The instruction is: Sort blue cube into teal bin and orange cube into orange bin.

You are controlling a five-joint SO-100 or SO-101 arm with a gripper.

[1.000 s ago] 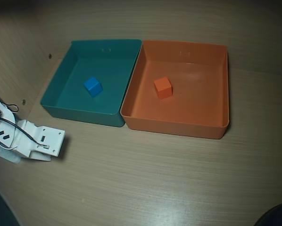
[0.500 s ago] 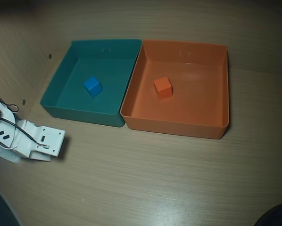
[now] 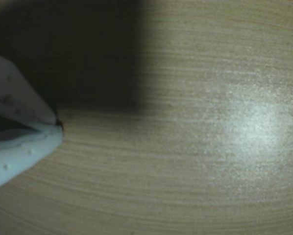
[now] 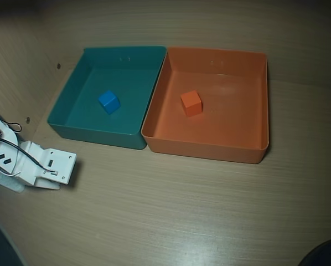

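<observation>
Teal bin (image 4: pixel 77 116) and orange bin (image 4: pixel 254 105) sit side by side on my overhead feed, walls touching along the middle, teal on the left and orange on the right as that view shows them. Looks sorted from where I'm sitting: the blue cube (image 4: pixel 109 101) is lying on the floor of the teal one, roughly mid-floor and clear of all four walls, and the orange cube (image 4: pixel 191 103) is on the floor of the orange one, a bit left of centre and also not touching any wall. Both cubes sit turned at a slight angle to the bin walls. Everything rests on a pale wood-grain desk (image 4: pixel 182 216), and the white arm (image 4: pixel 35 163) is parked at the left edge of the overhead view, well apart from both bins, with a couple of dark cables looping over it. On my wrist feed I get mostly blurry desk surface with a bright glare patch on the right and a dark shadow across the top left. The pincer (image 3: pixel 57 126) pokes in from the left edge as two whitish fingers (image 3: pixel 19 152) whose tips meet at a point, so it reads as closed with nothing between them.
</observation>
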